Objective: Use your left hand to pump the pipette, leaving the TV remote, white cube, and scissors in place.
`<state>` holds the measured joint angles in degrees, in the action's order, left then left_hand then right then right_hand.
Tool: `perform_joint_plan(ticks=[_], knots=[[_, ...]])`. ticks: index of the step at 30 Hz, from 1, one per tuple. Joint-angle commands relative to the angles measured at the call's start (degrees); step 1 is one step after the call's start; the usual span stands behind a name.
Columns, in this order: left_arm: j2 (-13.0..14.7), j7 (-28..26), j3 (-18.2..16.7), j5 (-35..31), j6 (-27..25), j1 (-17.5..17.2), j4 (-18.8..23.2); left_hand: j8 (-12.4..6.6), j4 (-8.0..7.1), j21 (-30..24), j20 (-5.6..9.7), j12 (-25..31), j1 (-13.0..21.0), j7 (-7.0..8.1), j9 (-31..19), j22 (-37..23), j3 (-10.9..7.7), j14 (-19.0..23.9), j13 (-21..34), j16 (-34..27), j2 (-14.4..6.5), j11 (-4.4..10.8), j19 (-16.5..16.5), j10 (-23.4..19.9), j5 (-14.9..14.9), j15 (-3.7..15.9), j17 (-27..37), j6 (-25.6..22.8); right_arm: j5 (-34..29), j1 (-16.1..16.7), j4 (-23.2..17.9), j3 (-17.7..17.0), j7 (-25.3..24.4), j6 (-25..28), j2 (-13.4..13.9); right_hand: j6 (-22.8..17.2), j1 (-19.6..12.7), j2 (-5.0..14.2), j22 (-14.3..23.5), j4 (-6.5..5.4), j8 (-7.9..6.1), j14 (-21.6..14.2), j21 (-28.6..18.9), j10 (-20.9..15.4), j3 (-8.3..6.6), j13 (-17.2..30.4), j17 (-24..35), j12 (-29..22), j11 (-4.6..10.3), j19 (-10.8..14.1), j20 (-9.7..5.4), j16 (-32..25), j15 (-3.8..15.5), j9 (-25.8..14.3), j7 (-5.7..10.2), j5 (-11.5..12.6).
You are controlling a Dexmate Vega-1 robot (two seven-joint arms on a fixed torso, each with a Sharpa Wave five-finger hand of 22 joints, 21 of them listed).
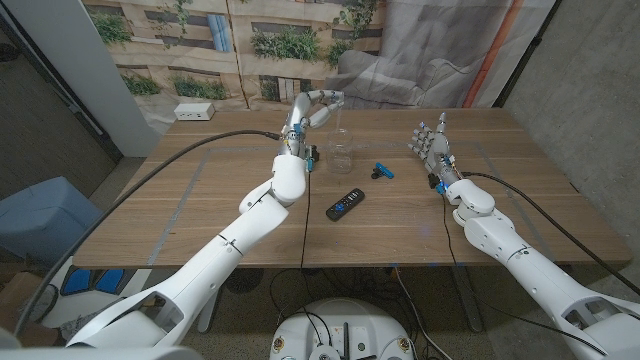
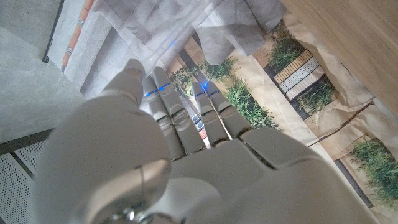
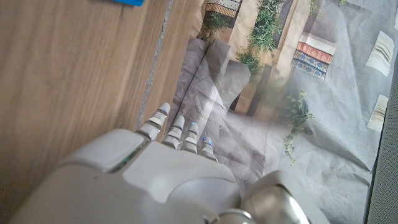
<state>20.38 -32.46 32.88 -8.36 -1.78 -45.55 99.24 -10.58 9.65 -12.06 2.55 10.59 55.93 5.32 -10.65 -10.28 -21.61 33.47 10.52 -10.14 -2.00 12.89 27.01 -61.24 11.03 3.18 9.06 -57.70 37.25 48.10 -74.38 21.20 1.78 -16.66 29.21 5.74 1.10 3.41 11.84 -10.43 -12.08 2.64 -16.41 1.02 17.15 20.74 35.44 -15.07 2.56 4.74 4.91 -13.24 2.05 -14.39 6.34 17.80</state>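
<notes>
The table [image 1: 200,215] shows wide bare wood on its left half and along its near edge, with the TV remote [image 1: 345,204] near the middle and the blue-handled scissors [image 1: 382,169] just beyond it to the right. The left hand [image 1: 318,103] is raised at the far side, fingers curled toward the top of the clear beaker [image 1: 343,150] where the pipette presumably stands, though whether it grasps anything cannot be told. The right hand [image 1: 431,143] stands to the right of the scissors, fingers spread and holding nothing.
</notes>
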Motion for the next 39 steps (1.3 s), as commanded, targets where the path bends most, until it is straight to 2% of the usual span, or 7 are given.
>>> perform_joint_plan(ticks=[1,19,39], knots=[[-3.4,-0.6,2.2,2.7,-0.4,1.8,-4.4,0.12,-0.07,-0.1,2.44,-0.1,-0.1,0.01,-0.1,-0.1,0.19,-0.5,0.1,0.3,-0.5,-0.27,0.1,0.2,0.0,6.19,0.1,0.3,0.0,0.0,-0.1,0.0,0.0,0.0,0.0,-0.2,0.0,3.33,0.3,-0.03,-0.38,0.6,-0.2,0.0,0.38,0.2,0.3,-0.2,0.26,0.3,0.13,-0.3,4.46,-0.2,0.54,0.3],[-6.0,-2.7,4.5,3.4,0.4,5.4,-13.0,-0.02,-0.28,-0.1,2.49,0.1,-0.7,-0.36,-0.1,-0.1,0.53,-0.7,0.2,0.2,-0.6,-0.3,0.0,0.3,-0.1,6.12,0.2,0.3,0.0,0.0,0.0,0.0,0.0,0.0,0.0,-0.2,0.0,3.3,0.3,-0.03,-0.38,0.6,-0.2,0.2,0.39,0.2,0.3,-0.1,0.24,0.3,0.11,-0.4,4.51,-0.2,0.53,0.3],[-5.5,-4.6,3.7,5.5,-0.8,4.5,-14.6,-0.08,-0.25,0.0,2.41,0.2,-1.0,-0.51,-0.1,-0.1,0.67,-1.0,0.2,0.3,-0.8,-0.29,-0.1,0.4,-0.1,6.07,0.2,0.4,0.0,0.0,0.0,0.0,0.0,0.0,0.0,-0.2,0.0,3.3,0.3,-0.03,-0.38,0.6,-0.2,0.1,0.39,0.2,0.3,-0.2,0.19,0.3,0.12,-0.3,4.49,-0.2,0.54,0.3]])
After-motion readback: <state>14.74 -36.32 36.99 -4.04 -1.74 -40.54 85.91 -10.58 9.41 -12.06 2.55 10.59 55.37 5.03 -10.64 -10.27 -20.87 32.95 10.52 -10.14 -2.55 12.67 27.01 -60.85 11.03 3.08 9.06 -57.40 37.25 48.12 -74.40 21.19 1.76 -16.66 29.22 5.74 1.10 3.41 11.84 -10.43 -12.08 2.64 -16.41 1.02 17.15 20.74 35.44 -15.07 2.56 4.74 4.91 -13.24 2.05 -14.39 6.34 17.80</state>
